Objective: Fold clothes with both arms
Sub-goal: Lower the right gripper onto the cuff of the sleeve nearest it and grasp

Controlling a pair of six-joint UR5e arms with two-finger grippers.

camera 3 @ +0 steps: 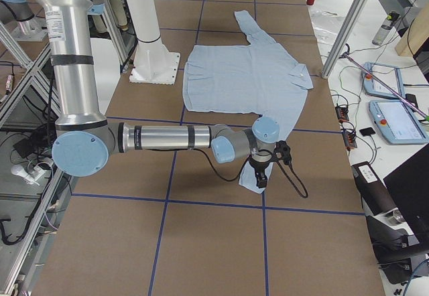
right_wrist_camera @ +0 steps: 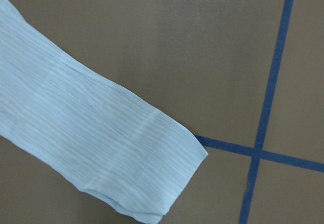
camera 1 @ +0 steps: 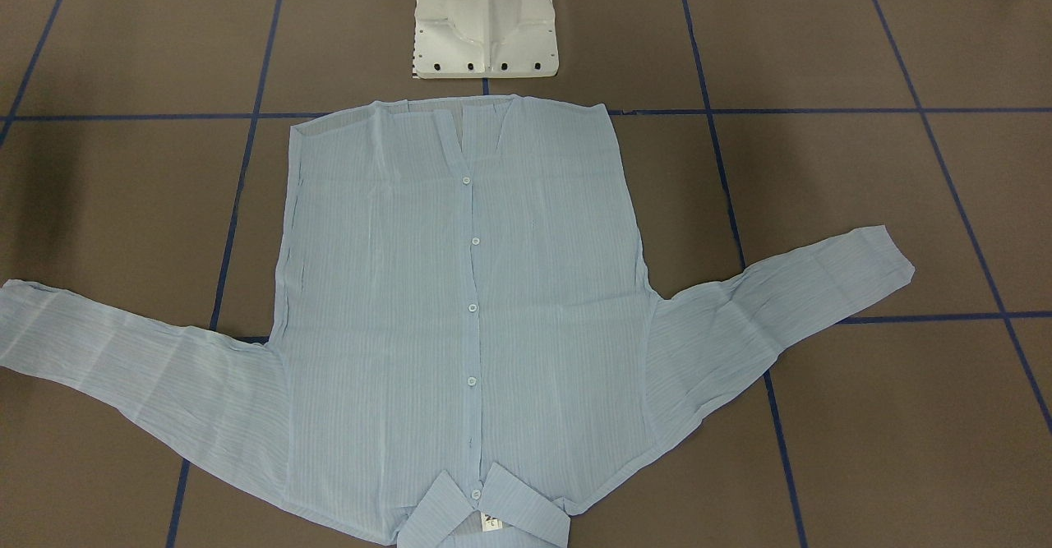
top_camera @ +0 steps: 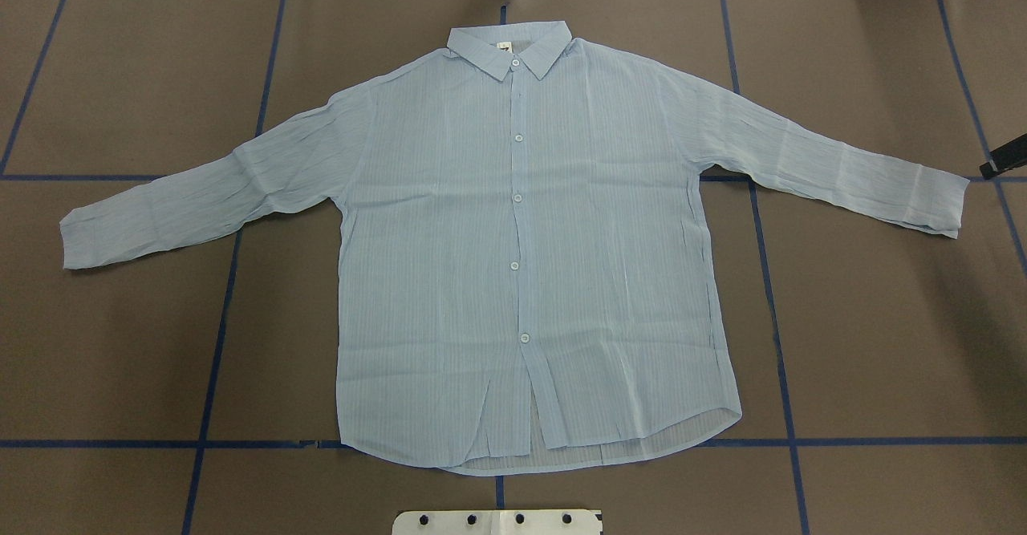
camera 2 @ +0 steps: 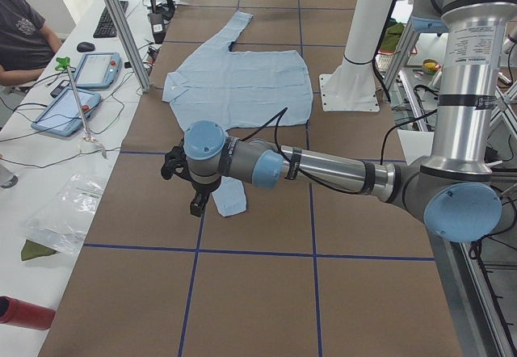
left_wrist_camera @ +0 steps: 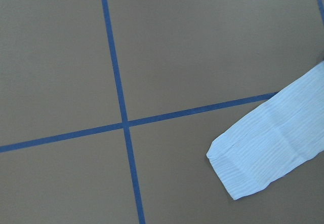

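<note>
One shirt, five buttons, two arms, one pedestal.

No writing can be read in any view. The thin light-blue collared shirt has a small white neck label inside its collar, but the dark marks on it are too small to make out. A white printed sticker wraps the upright silver-grey tube of the left arm. A second printed sticker sits on the right arm. The fine print on both is illegible.
</note>
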